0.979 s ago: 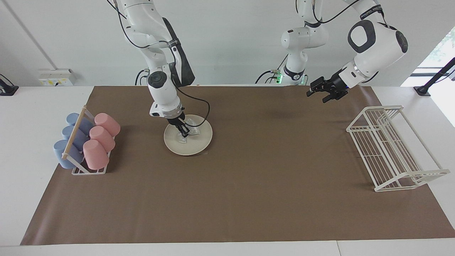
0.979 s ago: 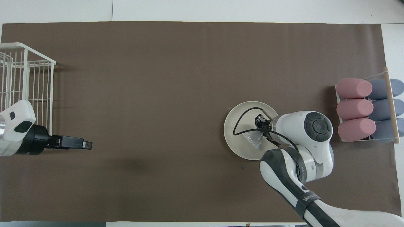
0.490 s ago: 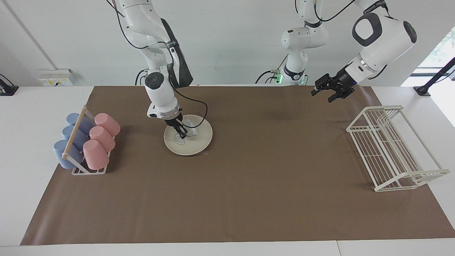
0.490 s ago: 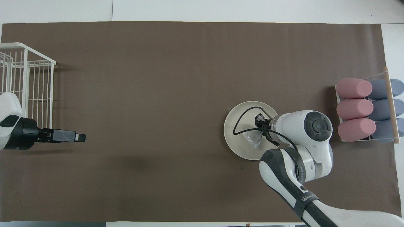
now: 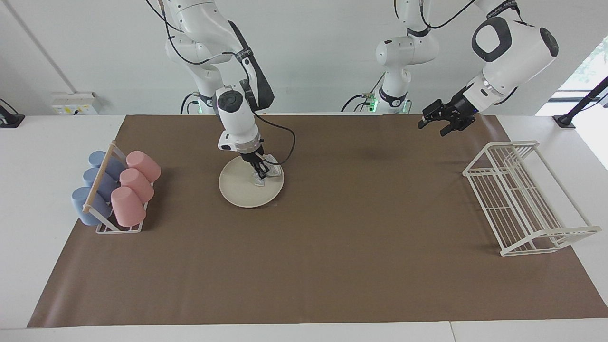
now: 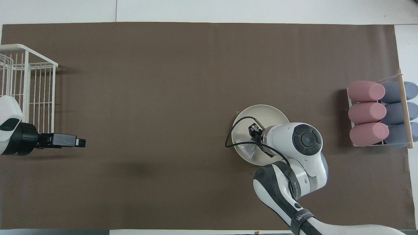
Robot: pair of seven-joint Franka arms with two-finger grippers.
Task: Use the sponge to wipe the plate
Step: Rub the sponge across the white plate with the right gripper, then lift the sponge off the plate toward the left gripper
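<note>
Facing view: the plate (image 5: pixel 244 187) lies flat on the brown mat (image 5: pixel 332 247), toward the right arm's end of the table, beside the cup rack (image 5: pixel 114 190) of pink and blue cups. The right gripper (image 5: pixel 261 170) is down on the plate, its fingertips pinched on the sponge (image 5: pixel 266 172), which rests on the plate's part toward the left arm's end. The left gripper (image 5: pixel 444 119) hangs in the air over the mat, by the wire rack (image 5: pixel 525 199); its jaws stand apart and hold nothing, and that arm waits.

Overhead view: the right arm comes in from the bottom and covers part of the plate (image 6: pixel 266 114). The right gripper (image 6: pixel 253 132) points down at the plate, and the sponge (image 6: pixel 246 148) shows as a crinkly silver patch under it, on the plate's half nearer the robots. The left gripper (image 6: pixel 80 142) sticks out sideways over bare mat (image 6: pixel 163 81), just beside the wire rack (image 6: pixel 26 81). The cup rack (image 6: pixel 380 112) sits at the right arm's end.
</note>
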